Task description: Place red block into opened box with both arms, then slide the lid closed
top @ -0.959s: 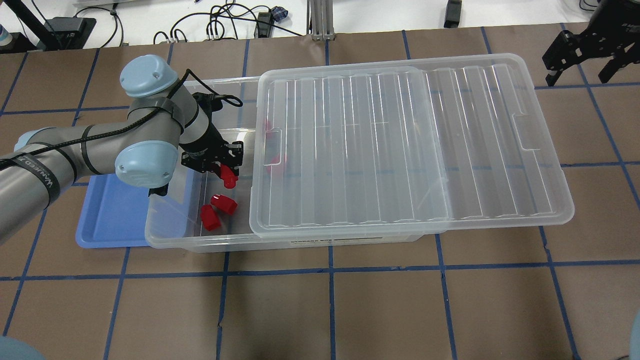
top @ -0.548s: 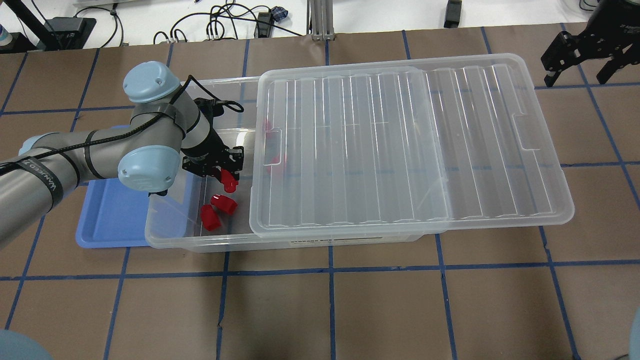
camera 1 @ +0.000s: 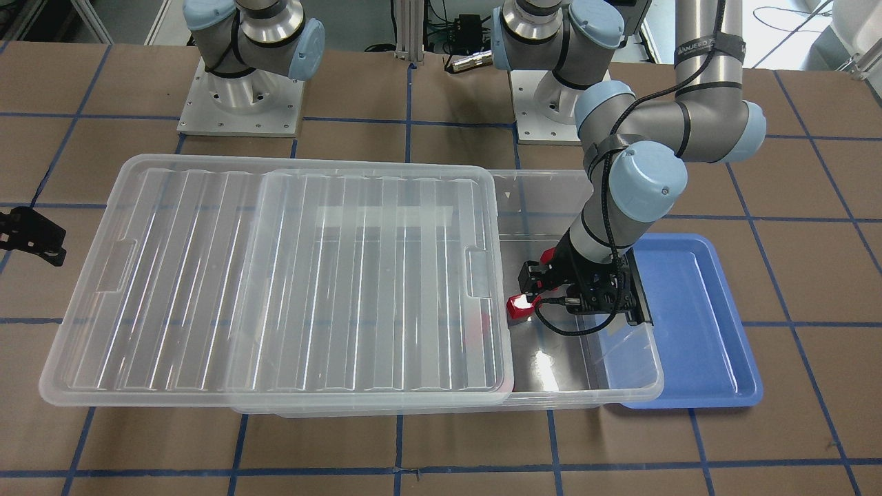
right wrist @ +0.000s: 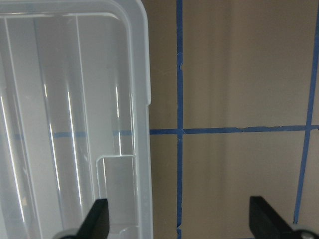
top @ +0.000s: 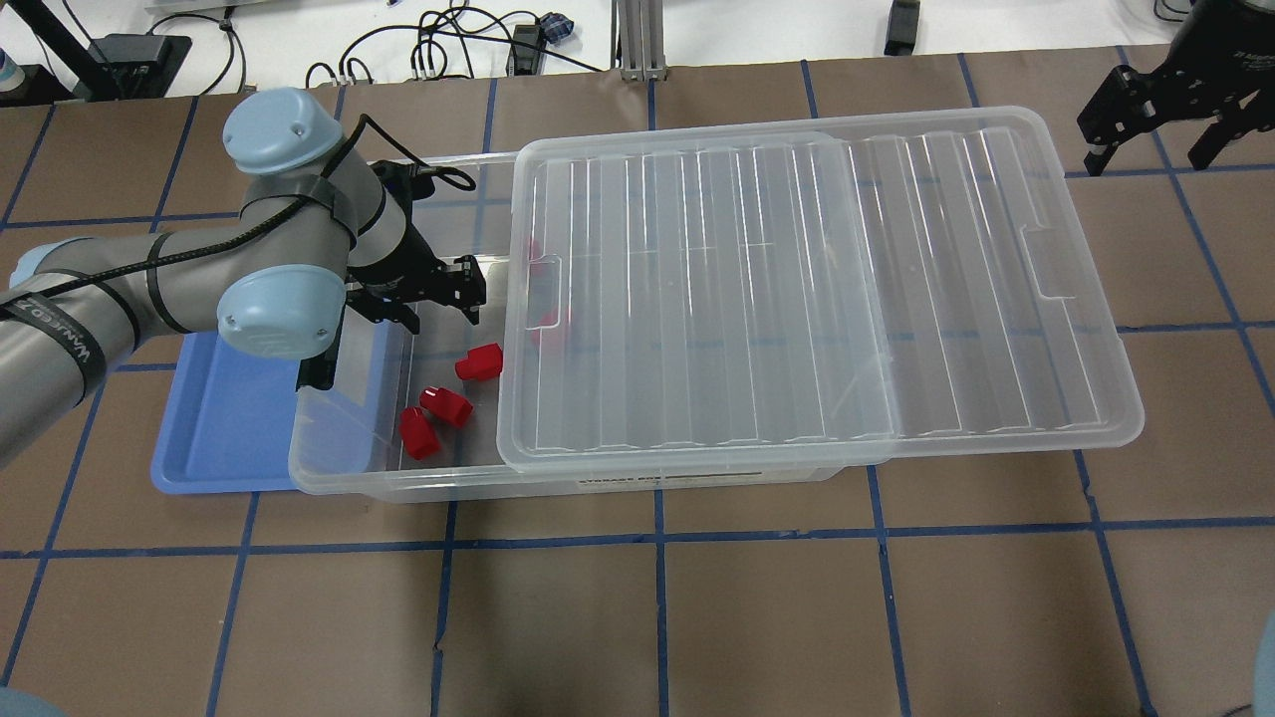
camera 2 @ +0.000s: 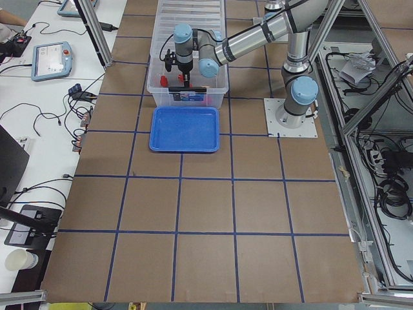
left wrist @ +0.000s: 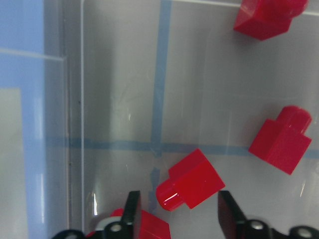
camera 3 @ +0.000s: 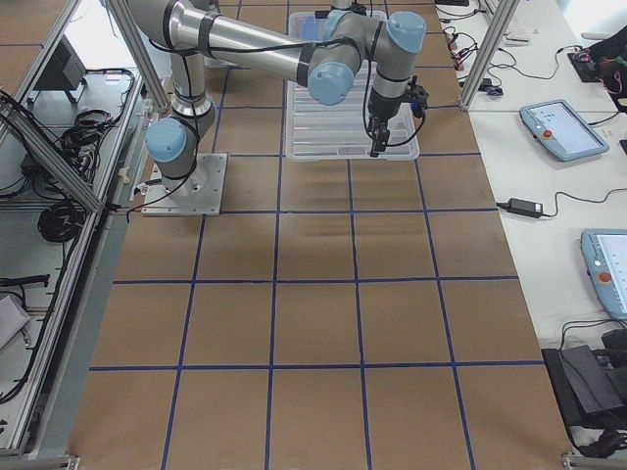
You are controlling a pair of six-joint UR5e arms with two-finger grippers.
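Left gripper point(top: 443, 321) hangs over the uncovered end of the box point(top: 398, 488), fingers spread wide with nothing between them. Directly below, the red block point(top: 479, 362) lies on its side on the box floor, close to the lid's short edge. Two more red blocks point(top: 446, 406) sit nearer the box's front corner, apart from it. A blue tray point(top: 219, 428) is tucked against that end of the box.

Farther along, the lid point(top: 697, 299) covers most of the box and overhangs its far short end, so the sliding has yet to be done. At the far end of the table the right gripper point(top: 1146, 154) hovers beyond the lid's edge, also wide and empty, near the handle recess point(top: 1046, 261).

The main risk I judge is the left gripper standing in the lid's path: pushed now, the lid would strike it. A one-sided push could also skew the lid on the rims. Open table lies all around for lifting clear.
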